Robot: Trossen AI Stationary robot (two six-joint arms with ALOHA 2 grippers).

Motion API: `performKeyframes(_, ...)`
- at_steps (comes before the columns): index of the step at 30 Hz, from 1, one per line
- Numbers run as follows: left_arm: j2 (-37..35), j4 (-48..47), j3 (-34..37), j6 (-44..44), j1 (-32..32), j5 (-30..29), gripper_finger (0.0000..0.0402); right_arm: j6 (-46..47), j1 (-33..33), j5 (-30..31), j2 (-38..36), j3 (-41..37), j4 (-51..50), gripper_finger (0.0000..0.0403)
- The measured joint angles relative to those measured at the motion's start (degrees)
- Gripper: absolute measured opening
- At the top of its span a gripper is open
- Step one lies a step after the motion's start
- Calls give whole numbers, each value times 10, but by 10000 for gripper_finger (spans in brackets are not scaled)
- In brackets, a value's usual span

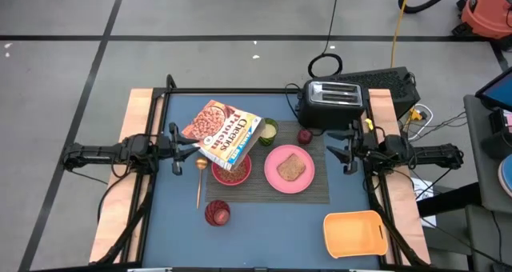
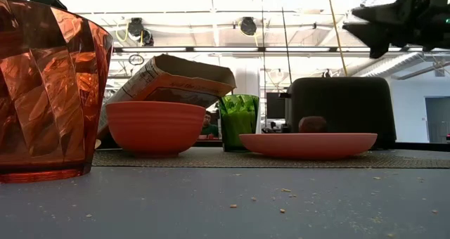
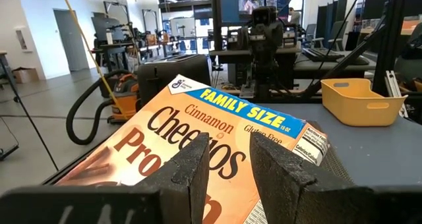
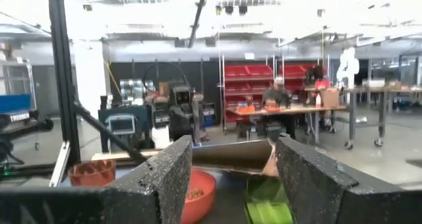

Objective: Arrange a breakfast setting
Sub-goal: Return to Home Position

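The Cheerios box (image 1: 224, 132) lies tilted with its front face up. Its lower edge leans over the pink-red bowl (image 1: 230, 171), which holds cereal and stands on the dark striped placemat (image 1: 312, 188). The pink plate (image 1: 288, 169) carries the toast slice (image 1: 290, 167). The red apple (image 1: 305, 135) sits behind the plate, and the gold-coloured spoon (image 1: 198, 182) lies left of the bowl. My left gripper (image 1: 178, 148) is at the box's left end with its fingers (image 3: 191, 168) a little apart over the box face (image 3: 217, 128); I see no touch. My right gripper (image 1: 348, 152) is open and empty to the right of the plate.
A black toaster (image 1: 332, 104) stands at the far edge, with a green cup (image 1: 270, 129) to its left. A red faceted glass (image 1: 218, 214) stands near the front, and an orange tray (image 1: 355, 233) sits at the front right. Crumbs dot the blue tabletop (image 2: 281, 204).
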State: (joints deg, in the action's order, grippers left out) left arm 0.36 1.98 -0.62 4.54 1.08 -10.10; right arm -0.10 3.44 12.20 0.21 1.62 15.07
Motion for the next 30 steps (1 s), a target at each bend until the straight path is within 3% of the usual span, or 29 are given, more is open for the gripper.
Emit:
performKeyframes(8, 0, 0, 0, 0, 0, 0, 118, -32, -1, 2, 0, -5, 8, 210)
performKeyframes(18, 0, 1, 0, 16, 0, -3, 118, -97, -1, 0, 1, -6, -93, 210)
performKeyframes(30, 0, 16, 1, 14, 0, -5, 118, -96, -1, -3, 2, -7, -113, 210)
